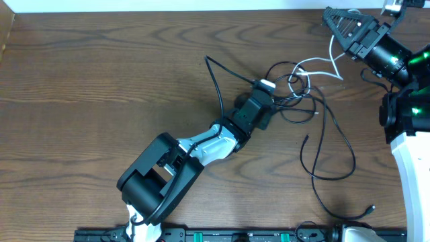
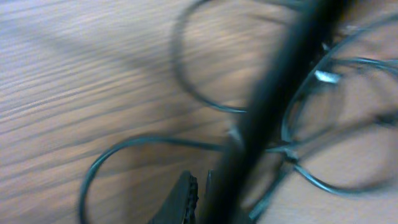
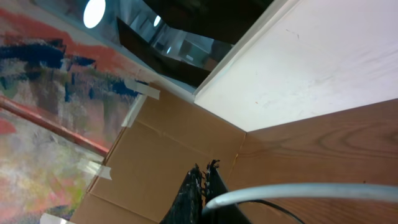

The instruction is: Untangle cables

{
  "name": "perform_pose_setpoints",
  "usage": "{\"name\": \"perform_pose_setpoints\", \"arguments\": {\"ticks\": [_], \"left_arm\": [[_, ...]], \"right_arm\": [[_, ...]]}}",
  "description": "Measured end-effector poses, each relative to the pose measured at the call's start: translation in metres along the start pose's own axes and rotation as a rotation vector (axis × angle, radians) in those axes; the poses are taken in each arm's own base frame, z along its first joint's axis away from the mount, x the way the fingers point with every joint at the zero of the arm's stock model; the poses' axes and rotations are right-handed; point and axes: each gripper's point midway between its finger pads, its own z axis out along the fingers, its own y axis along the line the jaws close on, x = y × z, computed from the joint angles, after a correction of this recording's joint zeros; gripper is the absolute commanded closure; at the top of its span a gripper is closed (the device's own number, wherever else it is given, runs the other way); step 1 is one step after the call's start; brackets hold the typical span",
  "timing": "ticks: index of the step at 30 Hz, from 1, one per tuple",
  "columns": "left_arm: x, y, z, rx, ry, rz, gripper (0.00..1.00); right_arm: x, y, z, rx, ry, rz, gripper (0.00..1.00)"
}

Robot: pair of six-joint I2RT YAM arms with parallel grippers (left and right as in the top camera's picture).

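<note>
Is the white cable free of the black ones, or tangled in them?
Tangled. Overhead, the white cable runs from the right gripper into the loops of the black cables and crosses them near the left gripper.

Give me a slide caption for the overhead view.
Left hand shut on a black cable in the tangle; right hand holds the white cable near the table's far edge.

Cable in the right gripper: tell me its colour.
The cable is white, clearest in the overhead view.
</note>
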Motion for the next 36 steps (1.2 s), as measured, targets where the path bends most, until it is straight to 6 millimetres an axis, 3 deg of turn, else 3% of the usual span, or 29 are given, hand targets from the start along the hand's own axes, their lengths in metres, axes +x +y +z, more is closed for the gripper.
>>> {"name": "perform_pose_setpoints", "arguments": {"ticks": [6, 12, 19, 21, 28, 36], "left_arm": [[0.015, 0.058, -0.01, -0.327, 0.037, 0.003, 0.93], [0.024, 0.098, -0.03, -0.572, 0.061, 0.054, 0.93], [0.04, 0.128, -0.048, -0.721, 0.133, 0.093, 0.92], [0.044, 0.134, -0.05, -0.741, 0.149, 0.086, 0.92], [0.052, 0.149, -0.057, -0.788, 0.19, 0.078, 0.92], [0.062, 0.18, -0.066, -0.851, 0.259, 0.058, 0.93]], "right_arm": [[-0.002, -0.001, 0.0, 0.004, -0.009, 0.0, 0.99], [-0.011, 0.001, -0.003, 0.003, -0.05, 0.007, 0.99], [-0.049, 0.052, -0.022, -0.161, -0.201, -0.083, 0.99], [-0.063, 0.061, -0.032, -0.182, -0.257, -0.078, 0.99], [-0.112, 0.06, -0.072, -0.145, -0.44, -0.043, 0.99], [-0.173, 0.068, -0.149, -0.037, -0.673, -0.089, 0.99]]}}
